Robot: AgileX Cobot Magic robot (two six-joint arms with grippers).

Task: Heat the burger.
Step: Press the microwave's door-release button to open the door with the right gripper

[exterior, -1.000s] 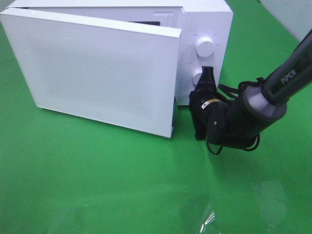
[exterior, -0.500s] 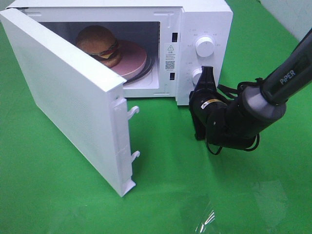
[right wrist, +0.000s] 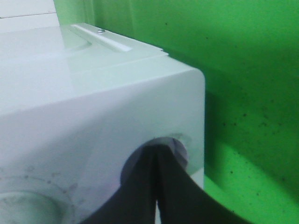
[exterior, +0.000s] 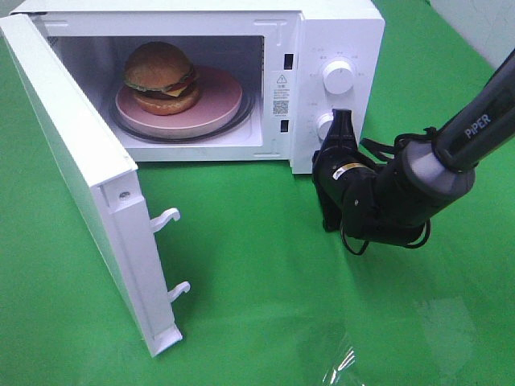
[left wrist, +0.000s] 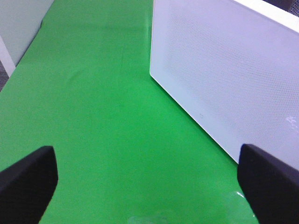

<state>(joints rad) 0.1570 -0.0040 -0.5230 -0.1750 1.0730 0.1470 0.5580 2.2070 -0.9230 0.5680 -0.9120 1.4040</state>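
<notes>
Exterior high view alone looks into the microwave [exterior: 338, 32]: its door [exterior: 72, 177] stands wide open, and the burger [exterior: 161, 76] sits on a pink plate [exterior: 217, 108] inside the cavity. The right end effector [exterior: 344, 121] points at the lower knob [exterior: 324, 129]; the right wrist view shows it clenched, tips together at that knob, nothing between them. Only the left wrist view shows the left end effector [left wrist: 149, 182], released, fingers [left wrist: 28, 177] far apart above the green surface [left wrist: 103, 102], near the door's outer face.
</notes>
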